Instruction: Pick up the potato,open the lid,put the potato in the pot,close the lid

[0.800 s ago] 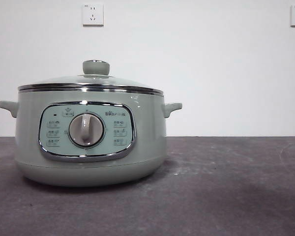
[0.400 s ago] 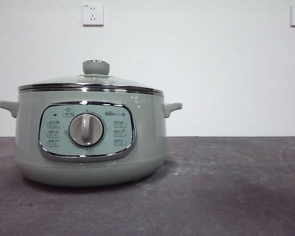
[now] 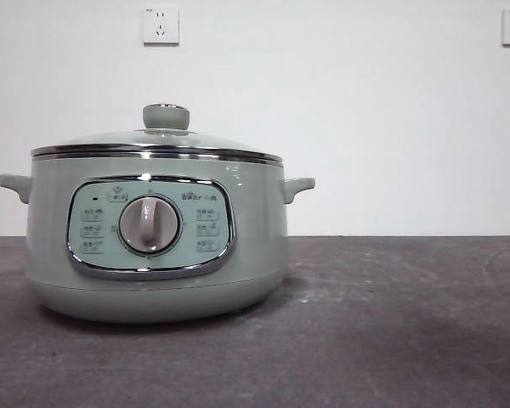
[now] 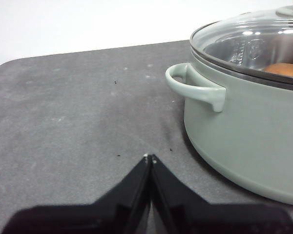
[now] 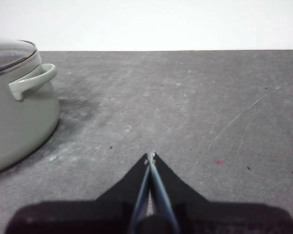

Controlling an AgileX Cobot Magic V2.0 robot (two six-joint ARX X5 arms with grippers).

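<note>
The sage-green pot (image 3: pixel 157 246) stands on the dark table, left of centre in the front view. The glass lid (image 3: pixel 157 143) with its green knob (image 3: pixel 166 116) sits closed on it. Through the glass in the left wrist view, the orange-brown potato (image 4: pixel 284 69) lies inside the pot (image 4: pixel 244 126). My left gripper (image 4: pixel 149 157) is shut and empty, low over the table beside the pot's handle (image 4: pixel 195 85). My right gripper (image 5: pixel 150 155) is shut and empty, apart from the pot (image 5: pixel 17 107) on its other side.
The dark grey tabletop (image 3: pixel 391 323) stretches to the right of the pot. A white wall with two sockets (image 3: pixel 160 25) stands behind. No arm shows in the front view.
</note>
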